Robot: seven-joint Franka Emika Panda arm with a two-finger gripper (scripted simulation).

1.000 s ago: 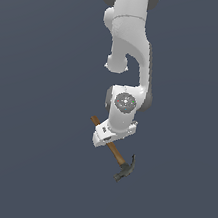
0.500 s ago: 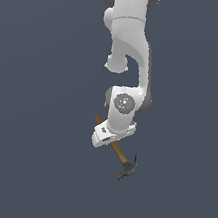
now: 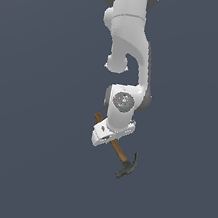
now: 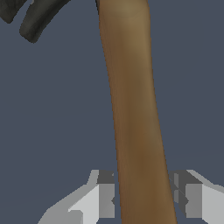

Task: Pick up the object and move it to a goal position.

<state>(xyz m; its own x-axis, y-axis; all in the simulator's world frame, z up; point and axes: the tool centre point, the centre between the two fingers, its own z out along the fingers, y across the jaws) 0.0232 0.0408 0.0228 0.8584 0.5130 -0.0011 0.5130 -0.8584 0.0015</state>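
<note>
The hammer (image 3: 118, 153) has a brown wooden handle and a dark grey head (image 3: 127, 167). In the exterior view it hangs slanted below the white arm, with the head low on the exterior view's right. My gripper (image 3: 109, 138) is shut on the handle about midway along its length. In the wrist view the handle (image 4: 135, 113) runs between my two fingers (image 4: 105, 192), which sit against its two sides. Part of the dark head (image 4: 35, 17) shows at the picture's corner. My gripper (image 4: 142, 199) holds nothing else.
Only a plain dark grey-blue ground (image 3: 24, 167) shows around the arm and the hammer. No other objects, containers or edges are in view.
The wrist has shifted slightly toward the exterior view's left. The hammer stays in the gripper's hold at nearly the same place and slant.
</note>
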